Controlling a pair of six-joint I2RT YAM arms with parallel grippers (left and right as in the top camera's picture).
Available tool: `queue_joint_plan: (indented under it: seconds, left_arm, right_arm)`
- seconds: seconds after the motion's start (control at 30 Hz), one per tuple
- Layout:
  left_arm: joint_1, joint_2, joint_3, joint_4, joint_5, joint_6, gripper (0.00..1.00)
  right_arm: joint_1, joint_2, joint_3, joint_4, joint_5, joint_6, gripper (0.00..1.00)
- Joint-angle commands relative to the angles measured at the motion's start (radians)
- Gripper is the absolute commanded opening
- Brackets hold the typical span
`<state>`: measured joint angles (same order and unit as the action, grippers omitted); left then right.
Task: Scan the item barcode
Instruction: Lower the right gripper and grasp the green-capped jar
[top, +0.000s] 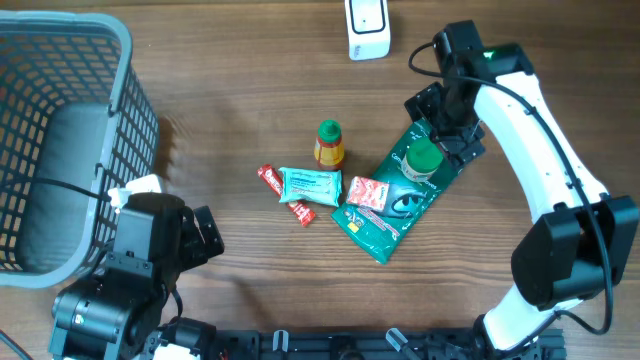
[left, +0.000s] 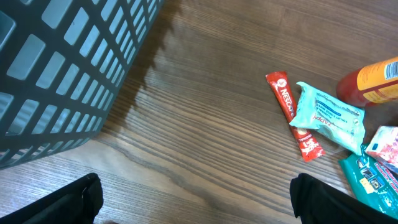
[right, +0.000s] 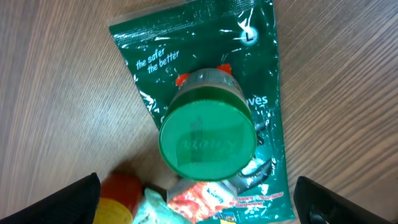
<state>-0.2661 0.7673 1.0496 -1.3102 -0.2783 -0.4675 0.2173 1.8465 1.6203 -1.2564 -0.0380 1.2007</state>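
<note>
A green-lidded jar (top: 422, 160) (right: 207, 137) stands upright on a flat green pouch (top: 395, 205) (right: 261, 68). My right gripper (top: 443, 125) (right: 202, 208) hovers just over the jar, open, with nothing between its fingers. To the left lie a pink-red packet (top: 368, 192) (right: 211, 200), a teal packet (top: 310, 185) (left: 329, 115), a red stick sachet (top: 285, 193) (left: 292, 112) and a red-yellow bottle (top: 329, 143) (left: 373, 84). A white scanner (top: 367, 30) sits at the far edge. My left gripper (top: 200, 238) (left: 196, 205) is open over bare wood at the lower left.
A large grey mesh basket (top: 70, 60) (left: 56, 68) stands at the left, close to my left arm. The items cluster in the middle of the wooden table (top: 240, 110).
</note>
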Motion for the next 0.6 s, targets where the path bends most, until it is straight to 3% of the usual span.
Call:
queue_joint_plan:
  seconds: [0.0,0.57]
  left_arm:
    - [0.005,-0.001,0.0,0.0,0.005,0.015,1.0]
    - [0.005,-0.001,0.0,0.0,0.006,0.015,1.0]
  right_arm:
    - [-0.003,0.021,-0.069,0.048,0.039,0.03,1.0]
    - [-0.035,0.179,-0.15,0.191,-0.067,-0.024,1.0]
